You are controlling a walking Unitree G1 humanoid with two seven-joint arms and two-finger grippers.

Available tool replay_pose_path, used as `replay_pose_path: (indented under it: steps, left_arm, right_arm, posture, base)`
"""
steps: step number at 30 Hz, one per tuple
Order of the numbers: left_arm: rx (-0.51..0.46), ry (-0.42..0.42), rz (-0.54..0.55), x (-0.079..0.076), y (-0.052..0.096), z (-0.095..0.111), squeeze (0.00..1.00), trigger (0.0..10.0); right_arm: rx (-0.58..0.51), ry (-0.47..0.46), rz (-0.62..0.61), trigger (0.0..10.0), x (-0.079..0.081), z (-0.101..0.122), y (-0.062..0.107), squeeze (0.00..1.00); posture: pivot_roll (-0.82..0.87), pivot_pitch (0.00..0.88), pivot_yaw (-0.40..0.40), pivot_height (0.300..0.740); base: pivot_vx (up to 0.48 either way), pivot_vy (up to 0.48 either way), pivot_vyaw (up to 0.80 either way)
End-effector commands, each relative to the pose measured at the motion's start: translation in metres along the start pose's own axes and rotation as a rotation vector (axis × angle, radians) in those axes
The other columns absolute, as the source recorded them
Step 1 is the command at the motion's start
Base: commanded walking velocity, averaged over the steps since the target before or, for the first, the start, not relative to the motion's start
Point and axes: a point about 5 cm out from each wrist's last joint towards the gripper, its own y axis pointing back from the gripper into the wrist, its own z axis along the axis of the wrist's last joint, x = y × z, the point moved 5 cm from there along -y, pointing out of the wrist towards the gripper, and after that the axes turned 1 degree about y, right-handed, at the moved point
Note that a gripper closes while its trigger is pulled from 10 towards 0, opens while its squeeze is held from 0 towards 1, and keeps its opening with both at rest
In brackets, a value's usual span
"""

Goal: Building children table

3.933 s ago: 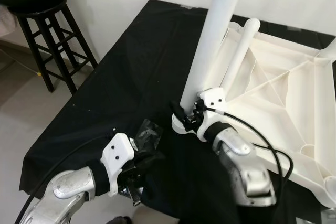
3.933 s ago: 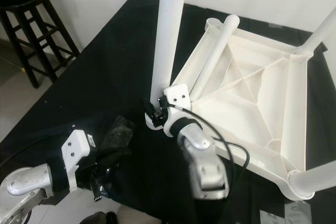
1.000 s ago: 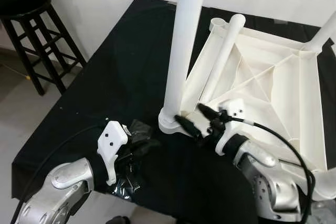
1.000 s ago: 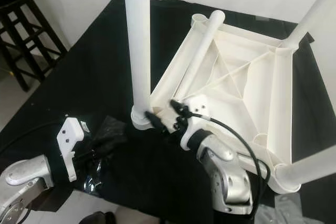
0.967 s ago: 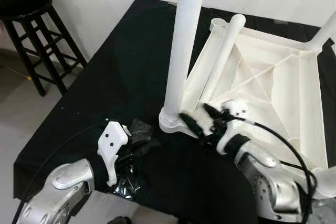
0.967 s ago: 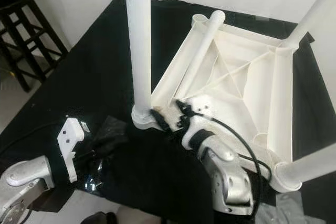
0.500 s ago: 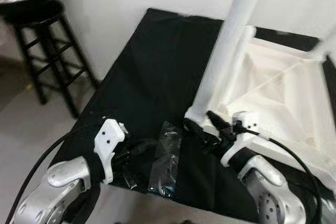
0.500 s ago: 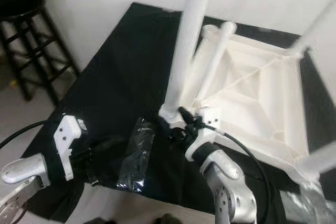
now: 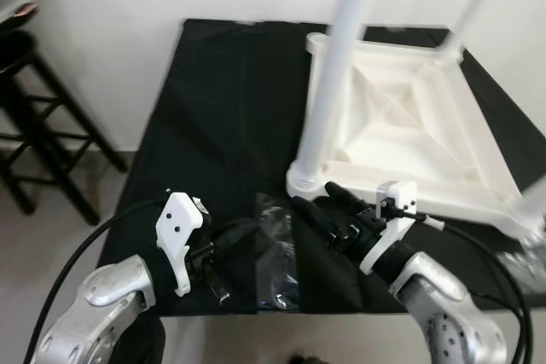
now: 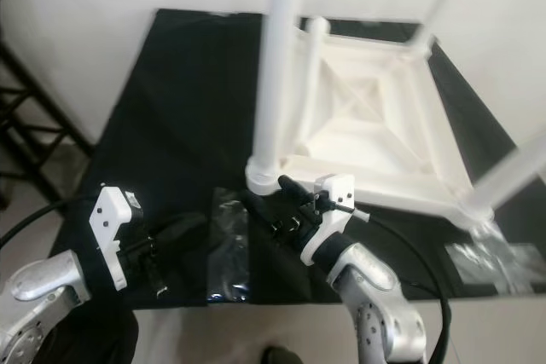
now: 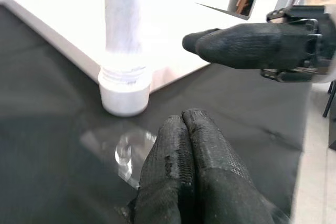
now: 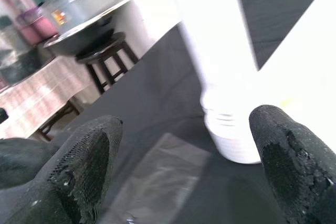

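A white plastic children's table (image 9: 409, 117) lies upside down on a bench covered with a black cloth (image 9: 222, 108), toward the robot's right side of it. One white leg (image 9: 337, 66) stands upright in the corner socket nearest the robot, its ringed base (image 11: 123, 87) resting at the table's corner; other legs rise at the far corner (image 9: 473, 2) and at the right edge (image 10: 512, 168). The right end effector (image 9: 328, 210) hovers just in front of that near corner, its two black fingers (image 12: 286, 156) spread wide apart and holding nothing, with the leg's base seen between them in the right wrist view. The left end effector (image 9: 235, 240) sits low over the cloth near the bench's front edge, its fingers (image 11: 184, 166) pressed together, tips pointing toward the leg base. A clear plastic bag (image 9: 275, 253) lies flat on the cloth between the two end effectors, just beside the left fingertips; whether they touch it cannot be told. A black wooden stool (image 9: 34, 125) stands on the floor to the robot's left of the bench, and more clear plastic (image 10: 495, 262) lies at the bench's near right corner.
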Motion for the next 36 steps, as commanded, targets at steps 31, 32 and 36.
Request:
replay_pose_path:
  steps: [31,32,36]
  left_arm:
    - [-0.035,-0.188,0.191,0.033,0.05,-0.004,0.0,10.0]
    - [-0.035,-0.188,0.191,0.033,0.05,-0.004,0.0,10.0]
    - [-0.115,-0.112,0.229,0.029,0.057,0.0,0.0,10.0]
  right_arm:
    - [0.082,0.337,0.497,10.0,-0.009,0.063,-0.023,0.0]
    - [0.082,0.337,0.497,10.0,-0.009,0.063,-0.023,0.0]
    - [0.084,0.387,0.534,10.0,-0.018,0.074,-0.045,0.0]
  posture:
    - [0.06,0.144,-0.091,0.74]
    - [0.06,0.144,-0.091,0.74]
    - [0.08,0.162,-0.1,0.74]
  base:
    - [0.0,0.0,-0.31]
    - [0.0,0.0,0.0]
    - [0.0,0.0,0.0]
